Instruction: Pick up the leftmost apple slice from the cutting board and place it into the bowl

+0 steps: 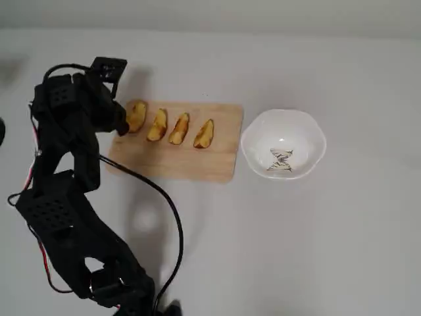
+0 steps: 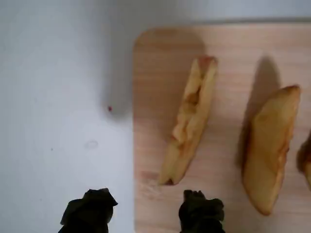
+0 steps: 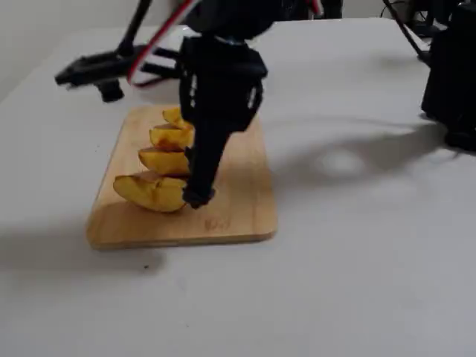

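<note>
Overhead view, left to right. Black arm (image 1: 66, 197) fills the left third of the frame, cable trailing off it toward lower centre. Its hand (image 1: 120, 125) sits at the left end of the cutting board (image 1: 197, 164), right beside the leftmost apple slice (image 1: 136, 116). Three narrower slices (image 1: 181, 129) follow in a row to the right, each apart from the next, all lying on the board. Right of the board, just off its edge, stands the white bowl (image 1: 253, 141), on the pale desk (image 1: 296, 250).

Wrist view: two dark fingertips (image 2: 200, 209) poke in from the bottom edge, spread apart with bare desk and board edge between them; hand released, holding nothing. Leftmost slice (image 2: 190, 119) lies above the right fingertip, not touching it as far as can be told.

Fixed view: hand (image 3: 198, 195) points down, tip low over the board (image 3: 223, 223), beside the nearest slice (image 3: 149, 192).
</note>
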